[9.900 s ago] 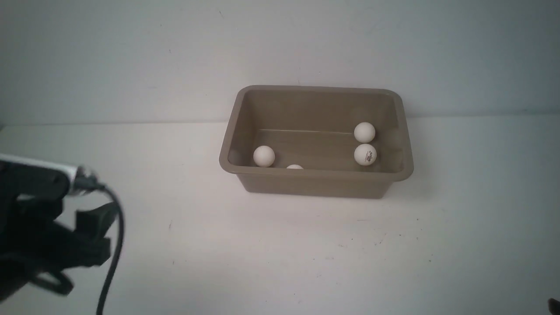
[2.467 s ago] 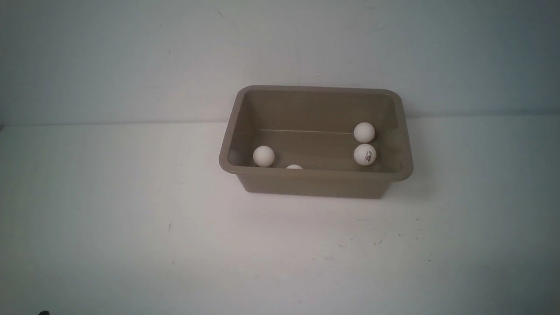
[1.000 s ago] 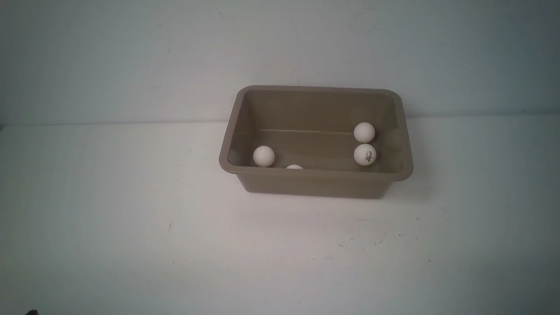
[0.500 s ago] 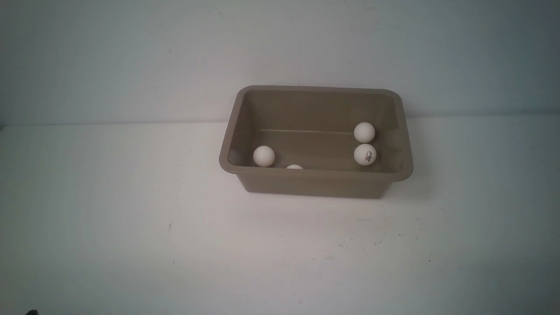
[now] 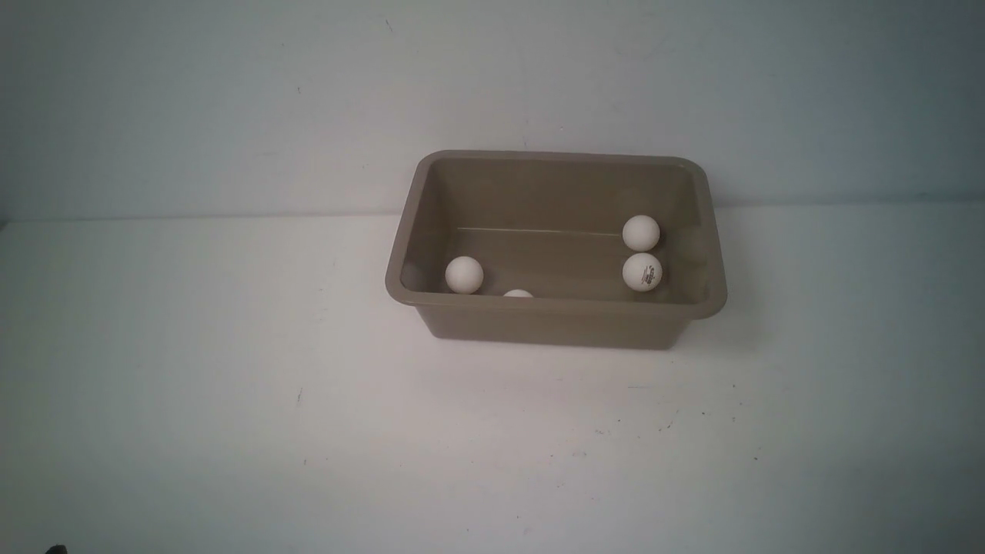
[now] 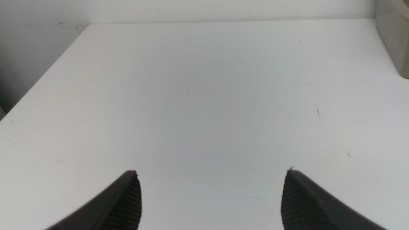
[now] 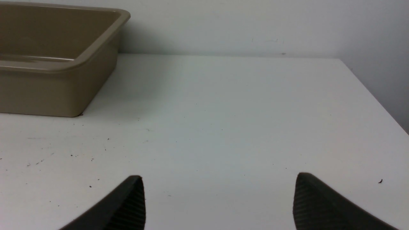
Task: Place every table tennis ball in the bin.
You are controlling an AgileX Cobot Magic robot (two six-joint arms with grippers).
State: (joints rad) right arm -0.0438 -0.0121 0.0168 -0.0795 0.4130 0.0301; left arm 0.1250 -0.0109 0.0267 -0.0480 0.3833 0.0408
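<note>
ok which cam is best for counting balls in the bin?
Front view: it looks down into the bin, showing all four balls. Right wrist shows only the bin's corner and rim, left wrist a sliver of wall; neither shows balls.

One ball (image 5: 518, 293) hides behind the near wall of the bin (image 5: 554, 327); only its top peeks out. The tiny dark print on the right near ball (image 5: 642, 271) can't be read.

Front view looks forward and down over the worktop (image 5: 231, 431) at the bin (image 5: 554, 327); both wrist views sit low, facing along it, sharing the bin's edges.
</note>
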